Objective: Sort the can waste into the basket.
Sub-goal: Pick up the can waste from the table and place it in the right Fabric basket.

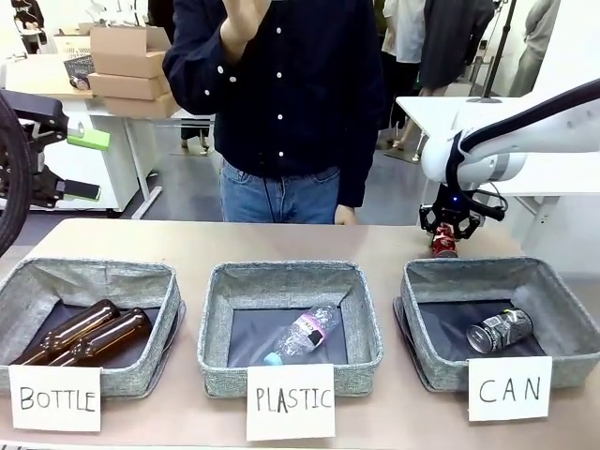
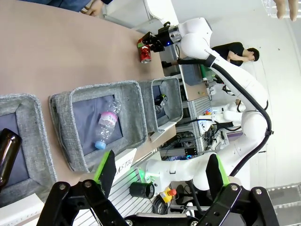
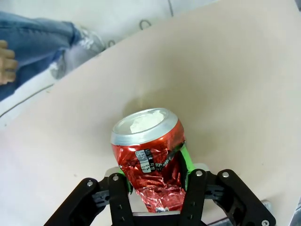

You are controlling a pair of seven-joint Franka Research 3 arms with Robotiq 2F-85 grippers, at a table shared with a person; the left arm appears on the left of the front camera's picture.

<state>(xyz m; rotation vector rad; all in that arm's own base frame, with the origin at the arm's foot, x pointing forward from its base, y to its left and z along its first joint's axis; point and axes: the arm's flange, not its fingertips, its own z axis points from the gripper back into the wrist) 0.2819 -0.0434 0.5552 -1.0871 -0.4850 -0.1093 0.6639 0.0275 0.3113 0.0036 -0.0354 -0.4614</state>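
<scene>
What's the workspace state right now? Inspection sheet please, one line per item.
Surface: tan table, bare behind the bins.
Job's things: red can on its side on the table behind the CAN basket; dark can lying in that basket.
Clutter: two brown bottles in the BOTTLE bin; clear plastic bottle in the PLASTIC bin.
Grippers: right gripper closed on the red can, pads against its dented sides; left gripper open, raised, holding nothing.
Cables: nothing seen on the table.
Surroundings: person standing at the far edge, one hand raised; cardboard boxes behind.
</scene>
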